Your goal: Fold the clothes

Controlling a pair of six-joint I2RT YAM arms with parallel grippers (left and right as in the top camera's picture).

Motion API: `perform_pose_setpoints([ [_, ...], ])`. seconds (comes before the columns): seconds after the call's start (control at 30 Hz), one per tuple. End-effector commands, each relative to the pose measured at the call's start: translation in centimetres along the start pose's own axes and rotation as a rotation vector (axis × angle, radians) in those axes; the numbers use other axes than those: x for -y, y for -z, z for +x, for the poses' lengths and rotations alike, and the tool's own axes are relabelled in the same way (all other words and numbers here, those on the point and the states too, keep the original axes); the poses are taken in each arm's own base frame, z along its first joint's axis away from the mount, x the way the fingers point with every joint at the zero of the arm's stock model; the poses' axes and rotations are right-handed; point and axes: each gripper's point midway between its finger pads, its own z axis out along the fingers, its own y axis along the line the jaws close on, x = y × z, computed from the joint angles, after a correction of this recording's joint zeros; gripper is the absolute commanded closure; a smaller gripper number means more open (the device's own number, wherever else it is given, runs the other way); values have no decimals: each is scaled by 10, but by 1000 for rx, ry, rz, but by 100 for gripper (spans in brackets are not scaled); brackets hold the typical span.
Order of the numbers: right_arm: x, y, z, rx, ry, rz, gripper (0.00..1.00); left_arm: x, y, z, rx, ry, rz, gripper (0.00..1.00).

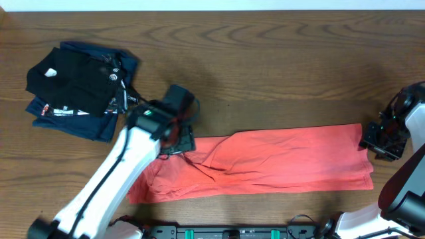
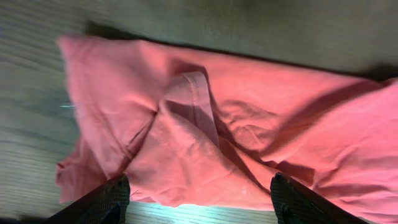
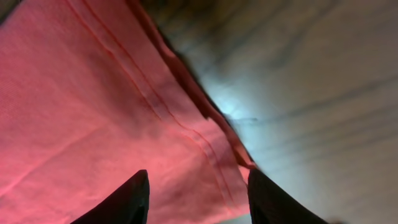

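One coral T-shirt [image 1: 279, 162] lies as a long band along the near side of the table [image 1: 265, 60].
Left gripper [image 2: 199, 194] over its left end and right gripper [image 3: 196, 186] at its right hem are both open, holding nothing.

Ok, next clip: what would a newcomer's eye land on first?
The coral T-shirt, folded into a long strip, lies across the table's near side, left end rumpled. The left gripper is open over that rumple, the right gripper open at the hem corner. Folded dark garments sit far left.
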Motion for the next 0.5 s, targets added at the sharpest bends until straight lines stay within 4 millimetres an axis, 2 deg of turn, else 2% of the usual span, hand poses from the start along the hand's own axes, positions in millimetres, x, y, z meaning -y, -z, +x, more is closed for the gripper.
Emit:
perform_pose_setpoints([
  [0.0, -4, -23, 13, -58, 46, -21, 47, -10, 11, -4, 42, 12, -11, 26],
  [0.3, -5, -50, 18, -58, 46, -22, 49, -11, 13, -3, 45, 14, -9, 26],
  [0.4, -5, -53, 17, -47, 46, -22, 66, -11, 13, -3, 44, 14, -9, 25],
  [0.47, -5, -53, 15, -43, 45, -22, 83, -11, 13, -3, 44, 14, -9, 25],
])
